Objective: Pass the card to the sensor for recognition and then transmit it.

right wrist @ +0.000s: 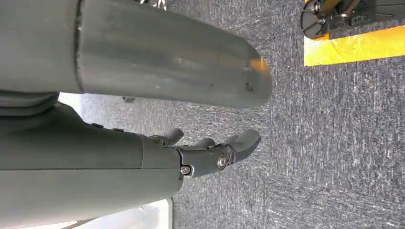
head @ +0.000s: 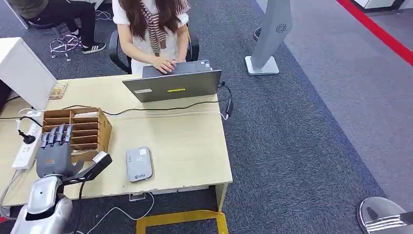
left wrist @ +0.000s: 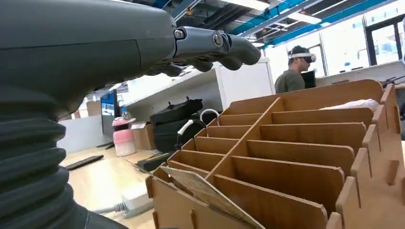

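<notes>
Overhead, left hand [head: 54,152] hovers empty, fingers spread, over the wooden rack [head: 92,130]; grey sensor [head: 139,164] lies near on the desk [head: 185,141], laptop [head: 173,85] and a person [head: 151,29] beyond. Left wrist: card [left wrist: 207,193] leans in the rack's nearest slot, fingers [left wrist: 224,47] above, apart. Right wrist: right hand [right wrist: 210,155] hangs over carpet [right wrist: 334,143], loosely spread, empty.

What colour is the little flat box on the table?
The sensor is grey, seen best in the head view.
</notes>
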